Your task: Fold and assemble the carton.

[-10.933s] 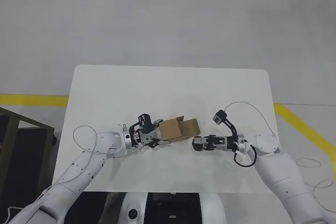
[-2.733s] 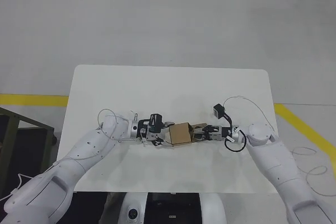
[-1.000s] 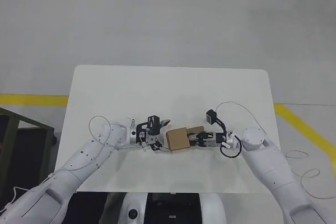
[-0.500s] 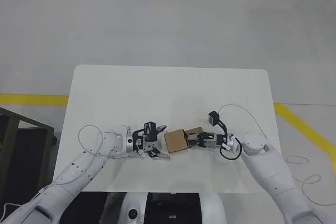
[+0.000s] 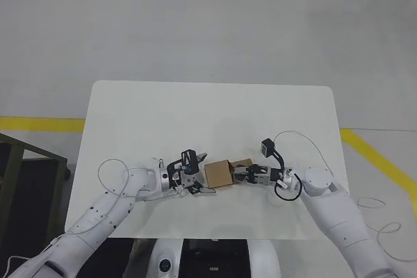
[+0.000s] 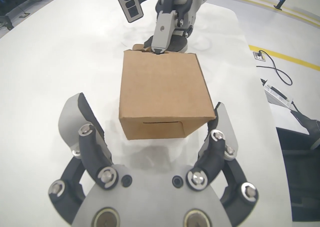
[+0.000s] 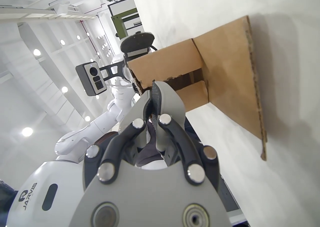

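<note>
Left gripper (image 5: 200, 173), opened wider at the small brown cardboard carton (image 5: 217, 174) since earlier, sits spread open just beside its tucked, closed end, mid-front on the white table (image 5: 278, 111), while right gripper (image 7: 153, 89) pinches the far end's edge, where flaps (image 7: 230, 80) hang unfolded: judged half done.

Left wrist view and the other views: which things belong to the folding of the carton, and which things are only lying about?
For the job: carton, left gripper (open, at its closed end), right gripper (shut, at its open end), table.
Lying about: floor cable, floor socket, dark frame beside the table.
</note>
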